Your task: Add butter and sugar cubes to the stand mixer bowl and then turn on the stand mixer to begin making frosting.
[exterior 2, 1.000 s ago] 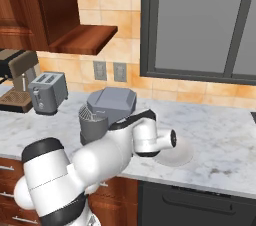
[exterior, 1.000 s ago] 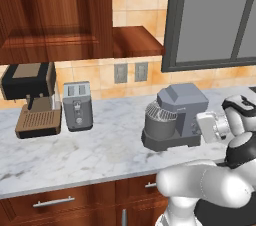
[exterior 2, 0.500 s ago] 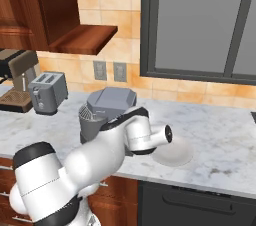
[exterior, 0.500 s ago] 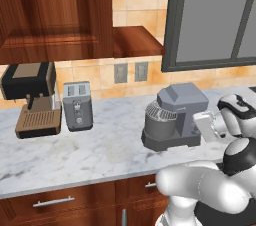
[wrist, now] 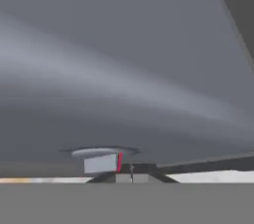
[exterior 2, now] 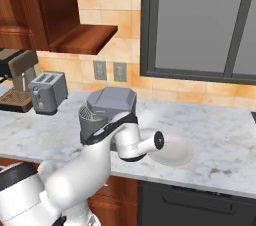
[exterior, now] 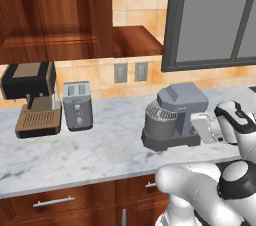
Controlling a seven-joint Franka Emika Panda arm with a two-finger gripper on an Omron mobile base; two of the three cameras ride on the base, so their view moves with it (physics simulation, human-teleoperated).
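Note:
The slate-grey stand mixer (exterior: 182, 101) stands on the marble counter with the grey metal stand mixer bowl (exterior: 159, 122) under its head. My gripper (exterior: 197, 129) is shut and pressed against the mixer's right side. In the hand view the mixer's grey wall (wrist: 124, 69) is very close, and a small grey knob with a red mark (wrist: 101, 160) sits just left of my closed gripper (wrist: 131, 176). From the right, my arm covers the front of the mixer (exterior 2: 111, 101). The butter and the sugar cubes are out of view.
A silver toaster (exterior: 77, 105) and a black-and-brown coffee machine (exterior: 32, 97) stand at the left of the counter. A white plate (exterior 2: 172, 151) lies right of the mixer, partly behind my arm. A wooden shelf (exterior: 135, 40) hangs above.
My hand has edged a little left, closer against the mixer's side, and the arm's elbow has shifted. The mixer and the other things have not moved.

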